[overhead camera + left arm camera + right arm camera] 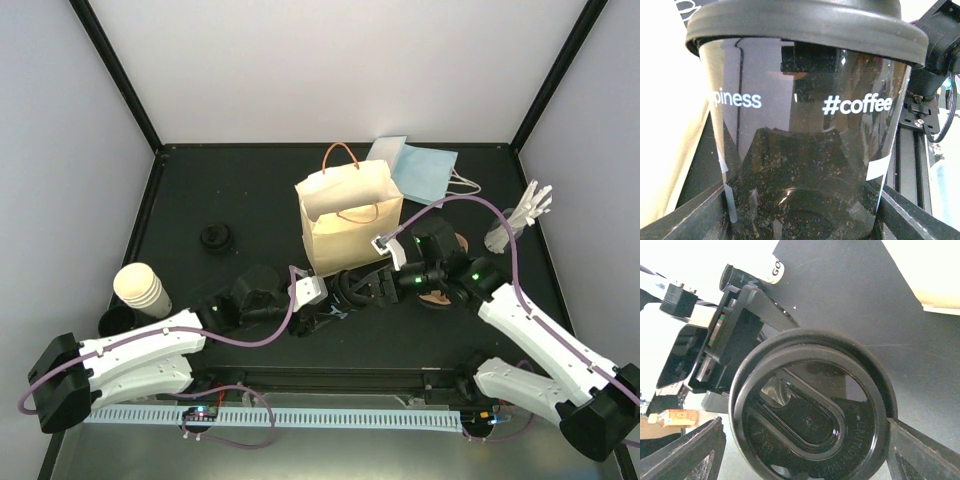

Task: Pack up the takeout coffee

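The takeout coffee [352,287] is a glossy black cup [805,125] lettered "#coffee", with a black lid [810,420]. It lies on its side in front of the tan paper bag [350,215], lid towards the right arm. My left gripper [333,300] is shut on the cup's lower body, with one finger [685,217] on each side of it. My right gripper [377,284] faces the lid head-on and stands open around it. Its right finger [925,450] is at the rim; the left finger [695,452] is apart from it.
The bag stands open-topped at mid table. A stack of cream cups [140,288] and a loose black lid [216,238] are on the left. Blue face masks [420,165] and a clear cup of white sticks are at the back right.
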Controlling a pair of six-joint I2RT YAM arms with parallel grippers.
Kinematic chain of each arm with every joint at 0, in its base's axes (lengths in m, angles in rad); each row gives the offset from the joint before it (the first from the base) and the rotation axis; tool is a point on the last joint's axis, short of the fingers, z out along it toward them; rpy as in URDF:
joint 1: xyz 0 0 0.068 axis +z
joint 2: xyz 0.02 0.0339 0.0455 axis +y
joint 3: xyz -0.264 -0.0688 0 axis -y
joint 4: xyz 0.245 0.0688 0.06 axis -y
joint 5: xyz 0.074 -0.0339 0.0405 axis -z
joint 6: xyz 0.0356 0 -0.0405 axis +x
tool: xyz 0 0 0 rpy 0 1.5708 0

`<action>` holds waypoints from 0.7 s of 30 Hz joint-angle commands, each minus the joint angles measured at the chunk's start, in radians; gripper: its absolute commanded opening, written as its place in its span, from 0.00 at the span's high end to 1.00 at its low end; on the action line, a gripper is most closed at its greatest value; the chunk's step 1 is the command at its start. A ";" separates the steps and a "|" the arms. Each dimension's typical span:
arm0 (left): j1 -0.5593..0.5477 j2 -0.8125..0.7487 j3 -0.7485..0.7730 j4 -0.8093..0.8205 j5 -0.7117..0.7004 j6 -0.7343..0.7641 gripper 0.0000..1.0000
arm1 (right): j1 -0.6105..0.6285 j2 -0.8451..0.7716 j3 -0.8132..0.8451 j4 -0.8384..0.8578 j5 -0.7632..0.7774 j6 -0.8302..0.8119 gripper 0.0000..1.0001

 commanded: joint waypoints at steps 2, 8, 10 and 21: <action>0.004 0.000 0.016 0.048 0.040 0.024 0.32 | 0.004 0.012 0.036 -0.065 0.040 -0.072 0.12; 0.004 0.014 0.024 0.047 0.047 0.025 0.32 | 0.005 0.038 0.044 -0.081 0.049 -0.090 0.14; 0.004 0.018 0.027 0.047 0.051 0.025 0.32 | 0.007 0.047 0.047 -0.089 0.054 -0.101 0.14; 0.004 0.047 0.035 0.049 0.058 0.026 0.26 | 0.012 0.073 0.053 -0.125 0.078 -0.138 0.20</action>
